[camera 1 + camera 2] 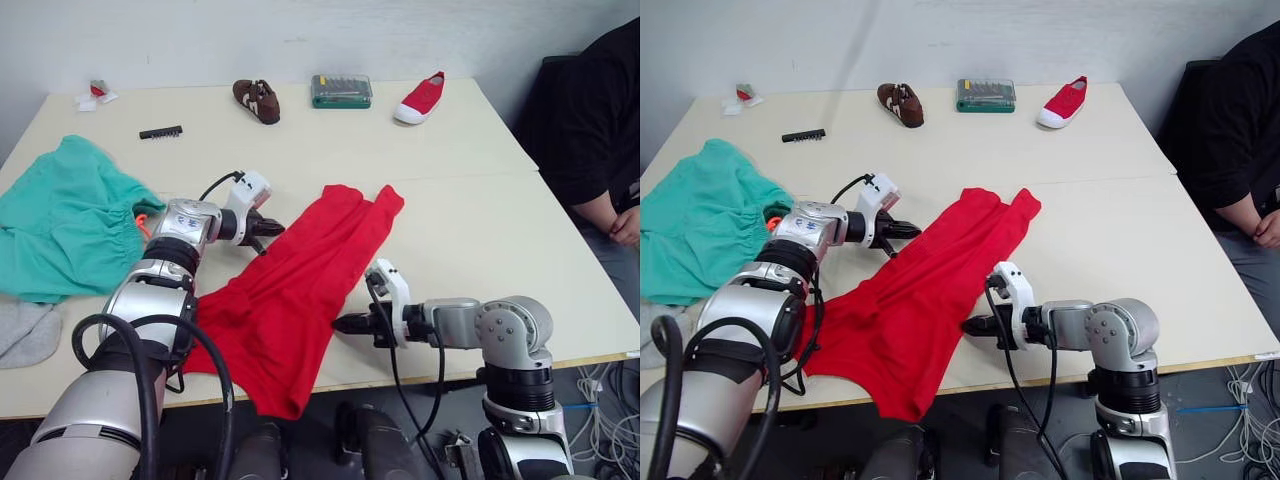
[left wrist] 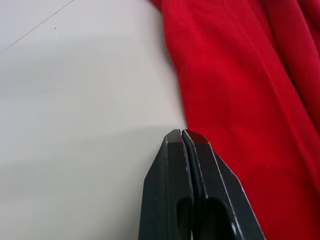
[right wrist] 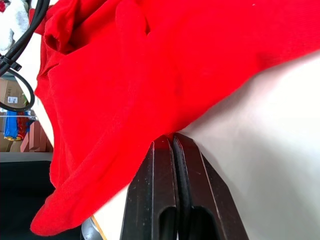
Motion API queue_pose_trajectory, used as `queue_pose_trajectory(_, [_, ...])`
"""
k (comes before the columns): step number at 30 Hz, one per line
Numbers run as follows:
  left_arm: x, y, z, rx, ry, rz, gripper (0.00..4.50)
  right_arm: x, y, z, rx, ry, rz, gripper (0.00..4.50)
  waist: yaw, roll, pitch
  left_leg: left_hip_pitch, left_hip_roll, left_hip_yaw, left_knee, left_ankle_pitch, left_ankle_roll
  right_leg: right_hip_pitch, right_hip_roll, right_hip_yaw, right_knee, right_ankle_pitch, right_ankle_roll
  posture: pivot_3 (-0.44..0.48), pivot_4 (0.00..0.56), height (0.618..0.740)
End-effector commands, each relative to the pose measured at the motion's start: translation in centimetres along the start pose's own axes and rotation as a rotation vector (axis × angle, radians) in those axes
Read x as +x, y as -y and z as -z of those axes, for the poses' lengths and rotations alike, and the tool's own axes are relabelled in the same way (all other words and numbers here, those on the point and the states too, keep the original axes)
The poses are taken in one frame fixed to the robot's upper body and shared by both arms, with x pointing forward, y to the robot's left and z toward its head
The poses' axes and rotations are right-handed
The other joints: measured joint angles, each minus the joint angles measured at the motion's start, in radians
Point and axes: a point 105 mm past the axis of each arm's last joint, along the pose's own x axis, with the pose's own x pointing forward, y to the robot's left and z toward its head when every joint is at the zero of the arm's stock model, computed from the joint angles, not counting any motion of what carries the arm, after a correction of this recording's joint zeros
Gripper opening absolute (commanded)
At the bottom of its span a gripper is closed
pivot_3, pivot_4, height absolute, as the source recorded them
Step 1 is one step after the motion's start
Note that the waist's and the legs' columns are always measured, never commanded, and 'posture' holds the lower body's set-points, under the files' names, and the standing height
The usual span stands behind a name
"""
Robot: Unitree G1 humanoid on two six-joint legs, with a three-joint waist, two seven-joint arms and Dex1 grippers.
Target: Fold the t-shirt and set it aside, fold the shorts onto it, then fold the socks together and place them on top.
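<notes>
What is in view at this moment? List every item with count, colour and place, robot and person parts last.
t-shirt: 1, bright red, lying rumpled on the table's near middle, its lower end hanging over the near edge
shorts: 1, teal-green, left side of the table
socks: count unclear, light grey, near-left edge below the shorts
brown shoe: 1, far side
red shoe: 1, red with white sole, far right
green case: 1, far side between the shoes
black strip: 1, far left
small red and white item: 1, far-left corner
table: 1, cream
left gripper: shut, at the shirt's left edge
right gripper: shut, at the shirt's right edge
person: 1, dark top, seated right
</notes>
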Motion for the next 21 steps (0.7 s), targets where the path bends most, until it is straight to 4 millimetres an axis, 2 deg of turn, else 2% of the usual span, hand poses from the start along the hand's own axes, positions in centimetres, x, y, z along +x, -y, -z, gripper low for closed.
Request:
queue_pose_trajectory(1, [-0.5,-0.4,0.2,-0.002,-0.009,-0.013,0.03,-0.5,0.1,0.2,-0.012,0.009,0.012,0.00,0.000,0.000,0.000,0.000,0.000,0.000,0.000,0.000,0.000,0.000,0.000,0.000,0.000,0.000,0.000,0.000,0.150,0.740])
queue_pose_trajectory(4, [-0.5,-0.1,-0.7,-0.023,0.032,0.015,0.03,-0.4,-0.1,0.1,-0.019,0.014,0.003,0.00,0.000,0.000,0.000,0.000,0.000,0.000,0.000,0.000,0.000,0.000,0.000,0.000,0.000,0.000,0.000,0.000,0.150,0.740])
queue_pose_trajectory(7, [-0.4,0.3,-1.3,-0.030,0.044,0.045,0.58,-0.2,0.4,0.0,-0.026,0.019,0.034,0.00,0.000,0.000,0.000,0.000,0.000,0.000,0.000,0.000,0.000,0.000,0.000,0.000,0.000,0.000,0.000,0.000,0.150,0.740])
queue_pose_trajectory(14, [1.0,0.7,-0.8,0.018,-0.021,0.009,2.76,0.0,0.5,0.2,-0.019,0.020,0.039,0.00,0.002,0.000,0.000,0.000,0.000,0.000,0.001,0.000,0.000,0.000,0.000,0.000,0.000,0.000,0.000,0.000,0.150,0.740])
queue_pose_trajectory(19, [1.9,1.3,-0.3,0.022,-0.051,0.011,2.76,0.1,0.5,0.2,-0.014,0.027,0.043,0.00,0.005,0.000,0.000,0.001,-0.001,0.000,0.001,0.001,0.001,0.001,-0.002,0.000,-0.001,0.001,0.001,0.000,0.150,0.740])
queue_pose_trajectory(21, [2.2,1.8,-0.5,0.013,-0.040,0.038,2.35,0.1,0.6,0.2,-0.011,0.030,0.048,0.00,0.007,0.000,0.000,0.002,-0.001,0.000,0.001,0.001,0.001,0.001,-0.002,0.000,-0.001,0.001,0.001,0.000,0.150,0.740])
